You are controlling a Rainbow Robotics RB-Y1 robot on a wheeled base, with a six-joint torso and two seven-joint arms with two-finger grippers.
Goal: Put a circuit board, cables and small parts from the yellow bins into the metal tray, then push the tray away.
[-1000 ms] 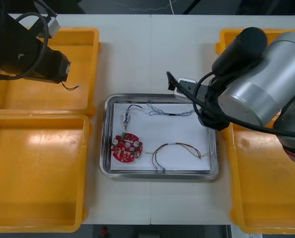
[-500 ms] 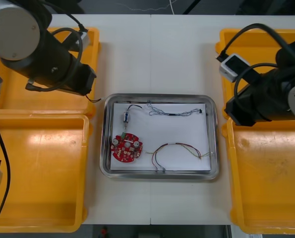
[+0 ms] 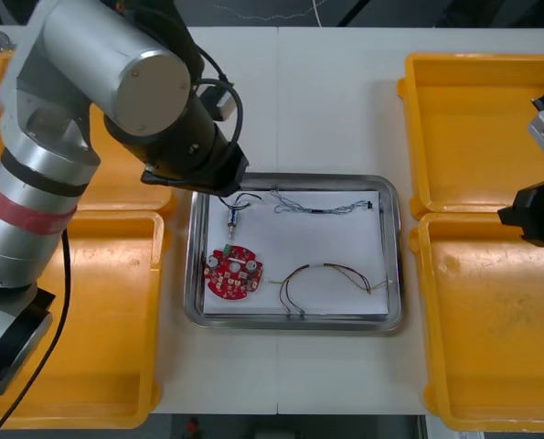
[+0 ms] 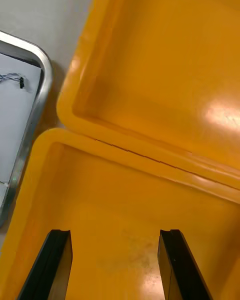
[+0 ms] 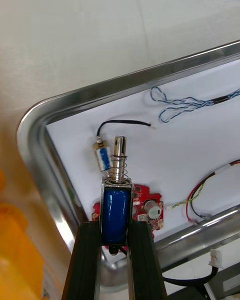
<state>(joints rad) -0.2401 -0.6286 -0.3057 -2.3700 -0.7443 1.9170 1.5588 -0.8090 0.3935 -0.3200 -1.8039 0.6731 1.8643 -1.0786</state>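
My left gripper [image 5: 115, 226] is shut on a small metal part [image 5: 115, 202] with a blue body and a spring-loaded pin. It hangs above the metal tray [image 5: 31, 130], near the far left corner. In the front view the left arm [image 3: 185, 137] covers that corner. On the tray's white inside lie a round red circuit board [image 3: 235, 273], another small metal part [image 3: 232, 218] with a black wire, a twisted blue and white cable [image 3: 315, 206] and a red and yellow cable [image 3: 331, 277]. My right gripper [image 4: 115, 260] is open, with nothing between its fingers, over the near right yellow bin [image 4: 125, 200].
Two yellow bins [image 3: 80, 320] lie left of the tray and two on the right [image 3: 477, 119]. The right arm [image 3: 535, 219] sits at the table's right edge, over the seam between the right bins. Bare table surrounds the tray [image 3: 395, 265].
The left arm has swung from the far left bin to the tray's far left corner. The right arm has drawn back from the tray's right side to the right bins.
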